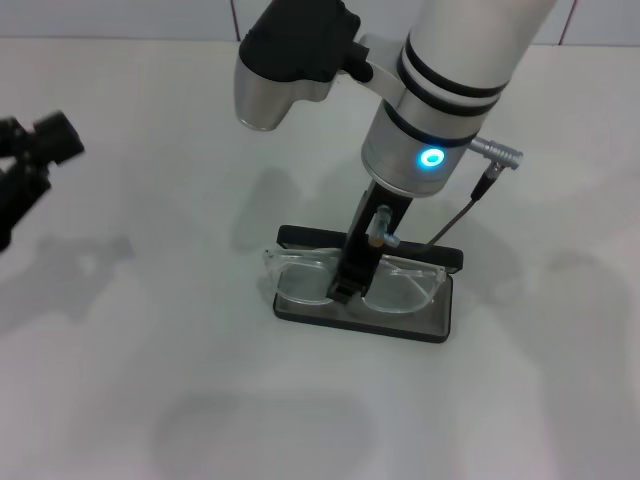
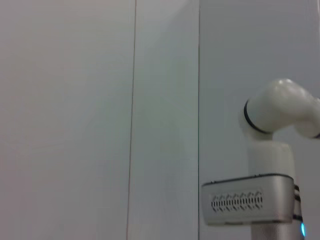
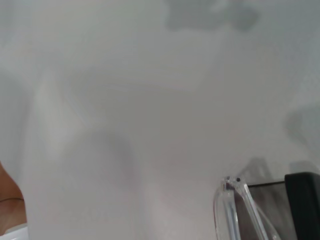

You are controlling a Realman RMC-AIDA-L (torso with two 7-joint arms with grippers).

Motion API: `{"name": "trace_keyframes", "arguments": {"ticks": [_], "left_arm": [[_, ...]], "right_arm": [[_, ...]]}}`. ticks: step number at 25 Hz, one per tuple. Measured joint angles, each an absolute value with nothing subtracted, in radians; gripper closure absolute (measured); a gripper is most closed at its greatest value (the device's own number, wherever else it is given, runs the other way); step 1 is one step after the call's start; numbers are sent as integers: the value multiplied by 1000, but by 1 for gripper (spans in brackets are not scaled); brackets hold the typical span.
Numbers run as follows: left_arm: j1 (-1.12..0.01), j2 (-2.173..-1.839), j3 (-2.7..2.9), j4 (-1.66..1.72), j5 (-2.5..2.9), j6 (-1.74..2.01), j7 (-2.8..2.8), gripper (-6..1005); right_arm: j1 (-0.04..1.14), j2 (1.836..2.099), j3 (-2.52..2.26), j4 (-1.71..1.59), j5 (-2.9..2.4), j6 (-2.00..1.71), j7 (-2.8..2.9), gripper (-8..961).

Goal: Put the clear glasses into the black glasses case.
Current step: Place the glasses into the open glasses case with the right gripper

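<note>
**Inspector:** Worktop noted first: plain white surface, faint shadows on its near part. What lies beyond that?

**Assistant:** Black glasses case, lying open and flat near the middle of the worktop. Its near tray faces up, and its far edge shows as a dark strip behind the right arm.

**Inspector:** And the clear glasses?

**Assistant:** They are held above the open case, lens front toward the camera. Their left end juts slightly past the case's left side. In the right wrist view one clear corner of the glasses shows beside a black edge of the case.

**Inspector:** Position of the right hand?

**Assistant:** Straight down over the case, its dark tip at the bridge of the glasses. It looks narrow there and in touch with the frame, and it grips the glasses.

**Inspector:** Farther back?

**Assistant:** The right arm's wrist rises behind it, with a lit blue ring and a cable running down toward the case.

**Inspector:** Left hand?

**Assistant:** At the far left edge, well apart from the case, raised off the worktop. Its opening cannot be judged. Its wrist view shows only a wall and part of the right arm.
</note>
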State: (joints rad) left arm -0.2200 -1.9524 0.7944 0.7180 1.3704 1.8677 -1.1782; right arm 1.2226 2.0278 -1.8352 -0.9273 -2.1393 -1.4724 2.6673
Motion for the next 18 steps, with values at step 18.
{"name": "trace_keyframes", "arguments": {"ticks": [18], "left_arm": [[-212,-1967,798,712,1485,1874,-1185,936]], "right_arm": [[1221,2028,-1906,-865,-2127,-1410,2672,828]]}}
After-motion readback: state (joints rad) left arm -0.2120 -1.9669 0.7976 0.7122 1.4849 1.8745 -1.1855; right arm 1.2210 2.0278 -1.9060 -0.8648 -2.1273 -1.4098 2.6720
